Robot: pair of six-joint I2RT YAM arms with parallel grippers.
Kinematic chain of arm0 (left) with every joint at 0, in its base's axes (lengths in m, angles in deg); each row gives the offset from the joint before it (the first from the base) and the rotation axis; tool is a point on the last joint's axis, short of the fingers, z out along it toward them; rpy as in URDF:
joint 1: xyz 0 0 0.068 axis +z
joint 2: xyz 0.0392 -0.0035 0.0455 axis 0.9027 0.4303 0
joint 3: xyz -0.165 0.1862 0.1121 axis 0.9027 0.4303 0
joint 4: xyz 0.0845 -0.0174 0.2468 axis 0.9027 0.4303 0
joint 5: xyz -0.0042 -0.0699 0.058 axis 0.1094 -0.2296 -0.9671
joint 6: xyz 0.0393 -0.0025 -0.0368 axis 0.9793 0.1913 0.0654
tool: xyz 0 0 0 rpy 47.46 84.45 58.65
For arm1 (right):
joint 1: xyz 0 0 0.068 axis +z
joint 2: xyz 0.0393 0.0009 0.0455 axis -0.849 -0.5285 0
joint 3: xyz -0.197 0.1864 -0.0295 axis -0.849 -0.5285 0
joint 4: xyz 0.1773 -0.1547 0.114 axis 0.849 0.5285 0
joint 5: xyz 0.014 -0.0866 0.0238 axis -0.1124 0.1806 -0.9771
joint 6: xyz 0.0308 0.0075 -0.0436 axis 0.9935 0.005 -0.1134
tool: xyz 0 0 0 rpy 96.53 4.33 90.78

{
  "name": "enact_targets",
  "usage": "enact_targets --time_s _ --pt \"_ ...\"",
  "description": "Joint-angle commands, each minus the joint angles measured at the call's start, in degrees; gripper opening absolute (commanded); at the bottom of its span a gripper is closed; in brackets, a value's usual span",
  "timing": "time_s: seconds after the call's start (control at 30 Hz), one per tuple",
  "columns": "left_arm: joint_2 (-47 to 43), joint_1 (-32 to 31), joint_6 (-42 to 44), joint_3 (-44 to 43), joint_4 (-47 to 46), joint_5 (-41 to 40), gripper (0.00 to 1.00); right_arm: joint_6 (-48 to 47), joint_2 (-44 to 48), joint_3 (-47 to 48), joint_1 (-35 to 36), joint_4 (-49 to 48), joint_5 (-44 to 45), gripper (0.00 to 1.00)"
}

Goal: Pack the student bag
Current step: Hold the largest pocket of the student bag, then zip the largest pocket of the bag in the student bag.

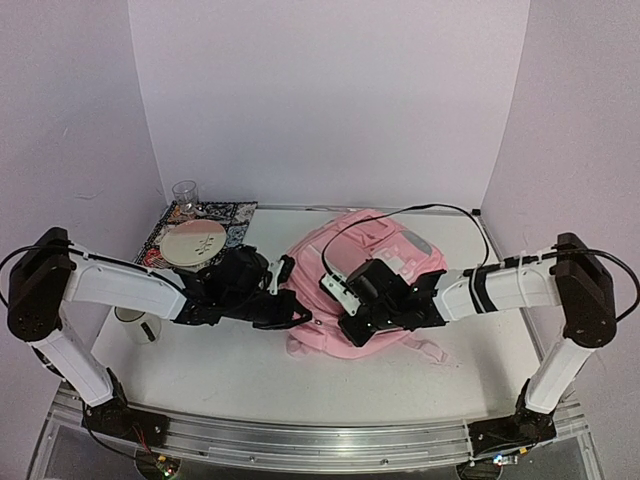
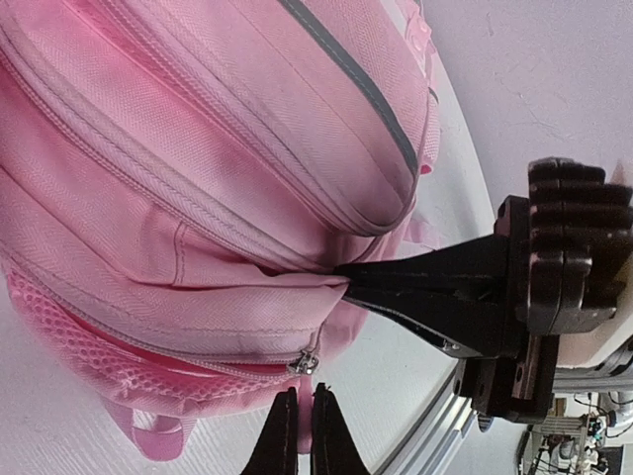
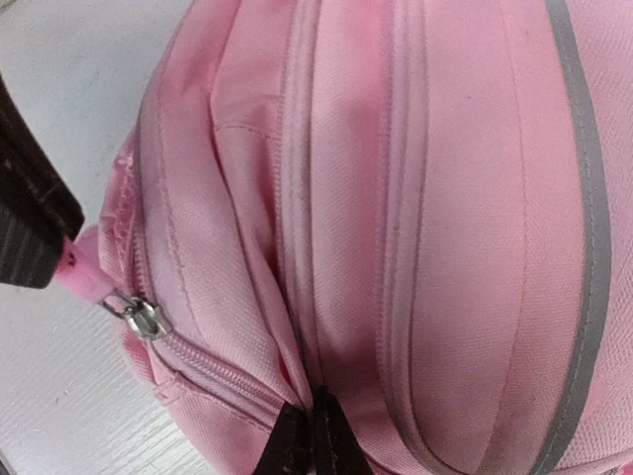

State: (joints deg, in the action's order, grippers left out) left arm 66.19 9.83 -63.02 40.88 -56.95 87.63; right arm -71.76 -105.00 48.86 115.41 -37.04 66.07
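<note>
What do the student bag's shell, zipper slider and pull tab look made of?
The student bag: matte pale-pink woven fabric, diagonal weave visible, probably synthetic; its zipper slider: shiny silver metal, by its glints; its pull tab: smooth pink, perhaps rubber or plastic, unclear.

The student bag (image 1: 375,235) is soft, pale pink, with a grey stripe and zipped pockets. It lies slumped on the counter (image 1: 230,370), centre-right.

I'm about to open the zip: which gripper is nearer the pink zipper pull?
Left. The left gripper is shut on the zipper pull itself; the right gripper pinches a fabric fold on the student bag, further along, off the pull.
</note>
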Motion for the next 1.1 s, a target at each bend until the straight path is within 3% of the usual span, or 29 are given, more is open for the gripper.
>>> enact_targets --time_s 0.0,0.27,0.4,0.5,0.57,0.67,0.73,0.9,1.0,1.07 --pt "-4.1 2.2 2.2 0.8 -0.6 -4.5 0.00 -0.5 5.3 -4.4 -0.2 3.9 5.4 0.00" --pt "-5.5 12.5 5.6 2.3 0.8 -9.2 0.00 6.4 21.5 -12.0 -2.7 6.7 5.8 0.00" --pt "-3.7 15.4 8.3 1.0 3.0 -18.1 0.00 10.1 26.3 -13.6 -6.2 9.0 8.1 0.00" --pt "-1.3 18.2 9.5 0.5 3.1 -20.4 0.00 12.8 29.6 -14.3 -9.6 11.2 9.6 0.00" --pt "-0.4 18.3 10.4 0.1 2.7 -17.5 0.00 11.6 30.8 -14.5 -10.5 11.4 8.6 0.00" --pt "-0.3 16.6 9.5 0.8 -1.5 -6.0 0.00 7.9 29.5 -13.2 -10.3 10.0 1.6 0.00" --pt "0.1 13.6 8.4 0.2 -2.8 -1.3 0.00 6.1 28.1 -12.1 -8.8 8.1 -1.6 0.09" --pt "-0.2 6.4 4.9 -0.7 -7.1 2.7 0.00 1.2 24.3 -7.7 -4.2 4.3 -5.3 0.48" --pt "-0.1 5.3 3.0 -1.1 -9.9 5.2 0.00 -1.5 20.3 -3.5 -1.7 3.5 -5.9 0.61" --pt "-0.2 4.4 2.7 -1.7 -10.6 5.5 0.00 -2.7 16.8 -1.0 -0.9 3.2 -5.7 0.65"
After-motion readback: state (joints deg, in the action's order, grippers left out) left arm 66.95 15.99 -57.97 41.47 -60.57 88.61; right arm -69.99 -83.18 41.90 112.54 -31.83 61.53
